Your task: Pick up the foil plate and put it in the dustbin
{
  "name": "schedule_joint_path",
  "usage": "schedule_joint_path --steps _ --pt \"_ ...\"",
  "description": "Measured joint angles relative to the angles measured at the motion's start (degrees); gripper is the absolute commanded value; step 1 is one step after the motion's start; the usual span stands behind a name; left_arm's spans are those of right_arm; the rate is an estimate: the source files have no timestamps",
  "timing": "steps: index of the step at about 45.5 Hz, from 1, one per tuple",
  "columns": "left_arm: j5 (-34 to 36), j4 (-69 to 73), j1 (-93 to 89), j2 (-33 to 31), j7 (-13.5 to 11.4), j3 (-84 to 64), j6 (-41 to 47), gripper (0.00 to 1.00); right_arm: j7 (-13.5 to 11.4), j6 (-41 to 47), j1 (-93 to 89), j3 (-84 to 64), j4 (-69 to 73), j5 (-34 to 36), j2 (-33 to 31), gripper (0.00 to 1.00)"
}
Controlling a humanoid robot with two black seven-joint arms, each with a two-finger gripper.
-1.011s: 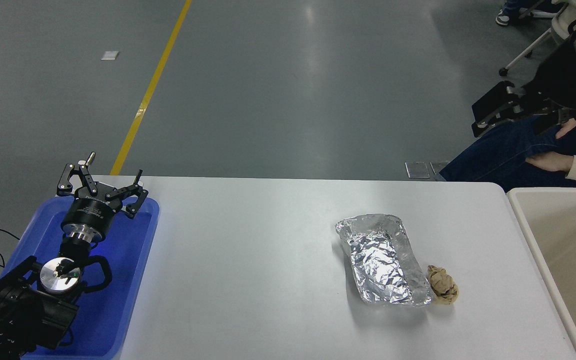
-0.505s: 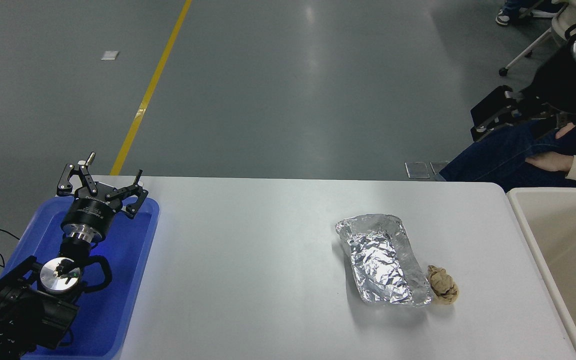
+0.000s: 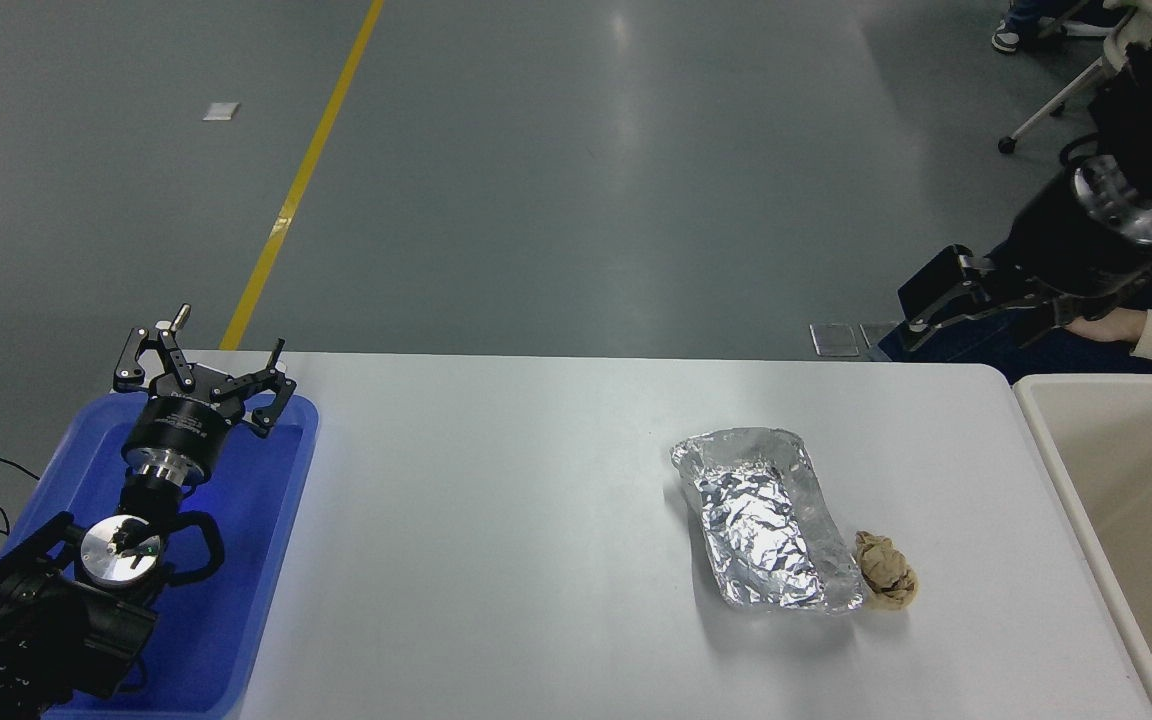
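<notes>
The foil plate (image 3: pixel 766 520), a crinkled silver oblong tray, lies on the white table (image 3: pixel 536 560) right of centre. The cream dustbin (image 3: pixel 1048 440) stands at the table's right end, its inside plain. My right gripper (image 3: pixel 921 310) hangs open and empty in the air beyond the table's far right corner, well above and behind the foil plate. My left gripper (image 3: pixel 201 375) is parked open over the blue tray at the lower left.
A small crumpled brown paper ball (image 3: pixel 886 570) touches the foil plate's right side. A flat blue tray (image 3: pixel 266 560) lies under the left arm. A seated person's hand (image 3: pixel 1106 325) and legs are just behind the right gripper.
My right arm has swung left and down, bringing the open gripper closer to the table's far right corner. The foil plate, paper ball and left arm have not moved.
</notes>
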Motion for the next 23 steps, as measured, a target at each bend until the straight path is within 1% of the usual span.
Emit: schedule_joint_path --steps 12,16,23 --pt "0.0 0.0 0.0 0.0 0.0 0.0 0.0 1.00 0.0 -5.1 -8.0 3.0 -0.6 -0.5 1.8 1.00" --pt "0.0 0.0 0.0 0.0 0.0 0.0 0.0 1.00 -0.1 -8.8 -10.9 3.5 -0.8 -0.6 2.6 1.00" --pt "0.0 0.0 0.0 0.0 0.0 0.0 0.0 1.00 -0.1 -17.8 -16.9 4.1 -1.4 -0.7 3.5 0.99"
